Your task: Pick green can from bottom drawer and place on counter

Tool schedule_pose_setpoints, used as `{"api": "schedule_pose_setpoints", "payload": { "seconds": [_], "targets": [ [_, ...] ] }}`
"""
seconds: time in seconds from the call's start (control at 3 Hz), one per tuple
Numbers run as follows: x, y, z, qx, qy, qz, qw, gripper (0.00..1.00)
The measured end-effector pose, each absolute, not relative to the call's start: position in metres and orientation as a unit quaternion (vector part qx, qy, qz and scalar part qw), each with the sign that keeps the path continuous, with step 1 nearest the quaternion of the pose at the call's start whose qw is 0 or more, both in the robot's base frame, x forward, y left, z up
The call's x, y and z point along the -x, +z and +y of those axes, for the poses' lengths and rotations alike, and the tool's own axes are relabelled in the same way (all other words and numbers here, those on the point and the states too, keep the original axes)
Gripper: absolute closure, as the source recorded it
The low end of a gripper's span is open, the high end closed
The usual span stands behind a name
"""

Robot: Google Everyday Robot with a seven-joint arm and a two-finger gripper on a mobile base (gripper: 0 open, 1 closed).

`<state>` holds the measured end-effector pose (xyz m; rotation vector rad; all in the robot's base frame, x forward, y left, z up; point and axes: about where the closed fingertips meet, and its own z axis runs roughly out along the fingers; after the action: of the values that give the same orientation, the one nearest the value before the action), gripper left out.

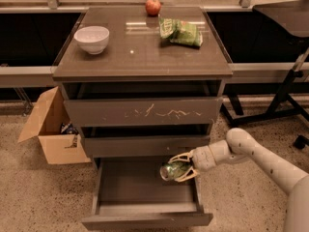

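Observation:
The green can [173, 170] lies on its side in my gripper [180, 167], which is shut on it and holds it above the right half of the open bottom drawer [145, 187]. The can is clear of the drawer's bare grey floor, just below the middle drawer front. My arm [251, 153] comes in from the lower right. The counter [140, 52] is the glossy grey-brown cabinet top above, well higher than the can.
On the counter stand a white bowl [92, 38], a red apple [153, 6] and a crinkled green snack bag [180, 31]. The top drawer front [145, 112] is scratched. A cardboard box [50, 129] sits on the floor at the left. A black stand [285, 91] is at the right.

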<state>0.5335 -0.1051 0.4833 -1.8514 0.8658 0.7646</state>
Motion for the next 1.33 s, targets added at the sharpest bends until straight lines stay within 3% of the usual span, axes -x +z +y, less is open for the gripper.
{"api": "schedule_pose_setpoints", "payload": {
  "seconds": [0.67, 1.33],
  "targets": [
    [-0.535, 0.51, -0.108, 0.754, 0.297, 0.354, 0.467, 1.0],
    [-0.533, 0.63, -0.126, 0.782, 0.234, 0.375, 0.439, 1.0]
  ]
}}
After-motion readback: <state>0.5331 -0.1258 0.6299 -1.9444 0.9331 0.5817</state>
